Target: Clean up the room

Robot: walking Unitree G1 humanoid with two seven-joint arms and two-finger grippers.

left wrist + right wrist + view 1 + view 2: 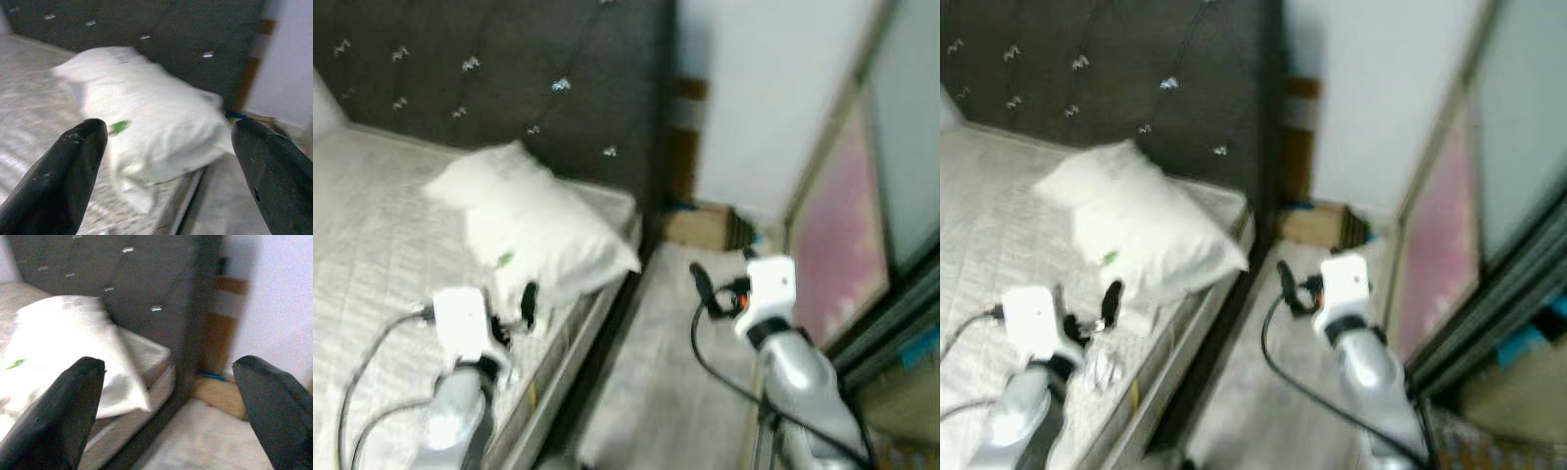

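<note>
This is a home bedroom: a bed (382, 245) with a quilted white mattress, a white pillow (533, 230) lying on it, a dark button-tufted headboard (509, 69), and a sliding wardrobe door (862, 215) alongside the narrow floor gap.

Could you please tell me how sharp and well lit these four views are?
Both eye views are motion-blurred, softening the pillow and headboard; both wrist views are blurred too, their near fingers dark; lighting is even, without harsh glare.
</note>
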